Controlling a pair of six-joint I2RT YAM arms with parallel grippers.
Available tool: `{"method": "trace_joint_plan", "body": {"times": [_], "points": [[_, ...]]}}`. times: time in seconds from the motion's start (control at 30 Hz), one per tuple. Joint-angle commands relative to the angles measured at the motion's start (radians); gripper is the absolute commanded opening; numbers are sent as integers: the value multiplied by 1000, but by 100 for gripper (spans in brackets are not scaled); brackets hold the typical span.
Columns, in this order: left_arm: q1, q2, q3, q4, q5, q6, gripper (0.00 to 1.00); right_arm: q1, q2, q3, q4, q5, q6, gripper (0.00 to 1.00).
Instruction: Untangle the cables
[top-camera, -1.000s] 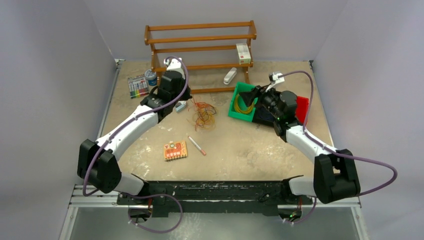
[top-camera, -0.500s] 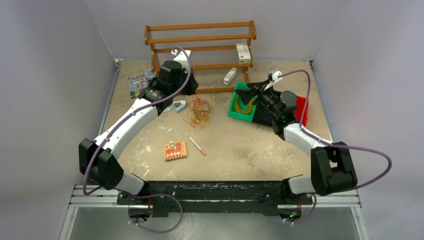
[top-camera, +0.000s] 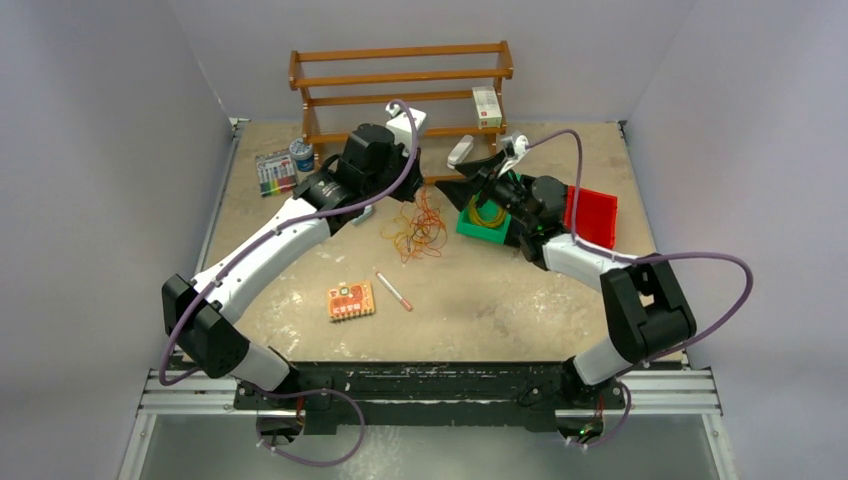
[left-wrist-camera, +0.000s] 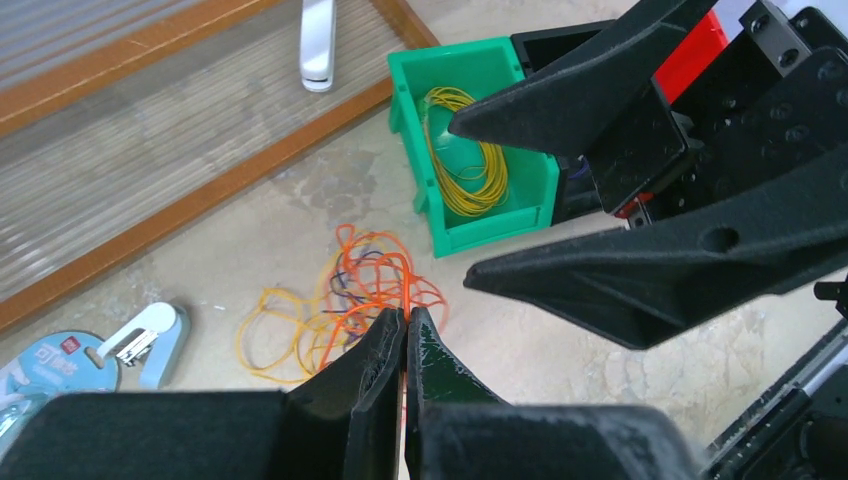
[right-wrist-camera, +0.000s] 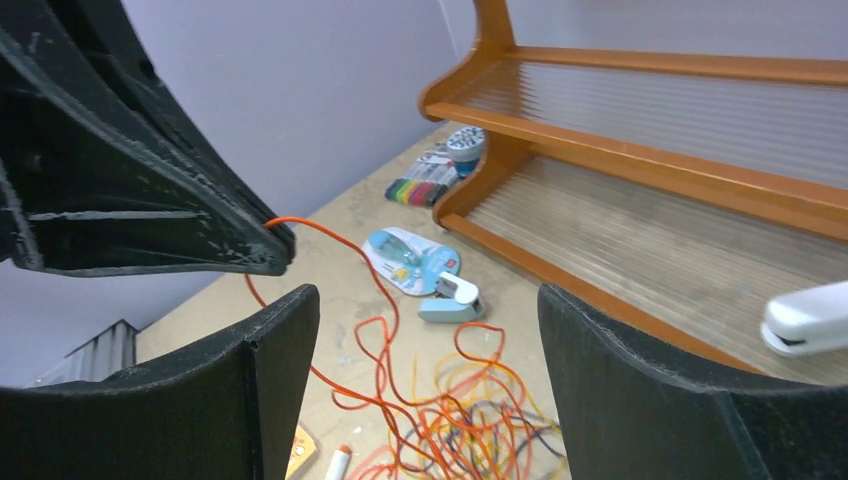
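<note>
Pinched shut, the left gripper (left-wrist-camera: 406, 325) clamps one orange strand (left-wrist-camera: 405, 275) that rises from the cables (left-wrist-camera: 335, 310) tangled just below its tips. Opposite it, the right gripper (right-wrist-camera: 425, 300) stands wide open, holding nothing, with the tangle beneath and between both. Beside the right jaws, a yellow coil (left-wrist-camera: 490, 175) lies in a green bin (left-wrist-camera: 490, 228).

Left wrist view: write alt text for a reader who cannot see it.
The left gripper, shut, pinches an orange cable rising from the loose tangle of orange, yellow and dark strands on the table. The right gripper hangs open beside a green bin holding a yellow coil.
</note>
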Motion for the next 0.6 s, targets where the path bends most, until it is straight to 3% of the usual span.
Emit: {"method": "trace_joint_plan", "body": {"times": [0.0,0.57], "points": [[8,-2,45,14,-15,25,0,27,32,52,115,-21,45,82],[6,-17,35,33,5,12,0,77,193,166,145,-71,87,81]]}}
